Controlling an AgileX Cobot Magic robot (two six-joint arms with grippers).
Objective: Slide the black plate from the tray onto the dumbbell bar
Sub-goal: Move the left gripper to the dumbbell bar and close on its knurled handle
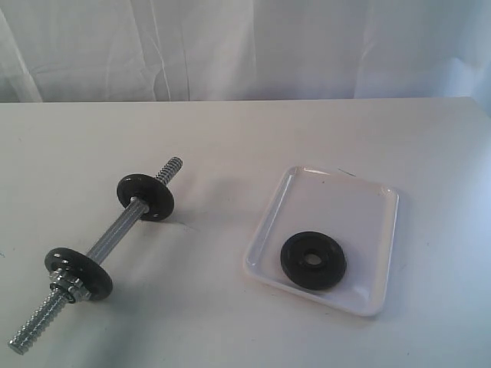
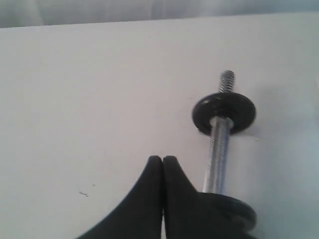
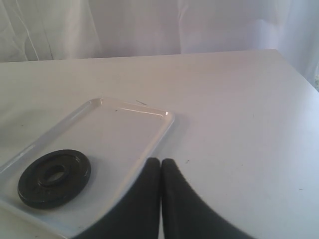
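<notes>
The black plate lies flat in the near part of the white tray, right of centre on the table; it also shows in the right wrist view as the plate on the tray. The chrome dumbbell bar lies slanted on the left, with two thin black discs and a nut near its front end. My left gripper is shut and empty, hovering beside the bar. My right gripper is shut and empty on the near side of the tray. Neither arm shows in the exterior view.
A white table carries everything, with a white curtain behind it. The table's far edge runs along the curtain, and its right corner shows in the right wrist view.
</notes>
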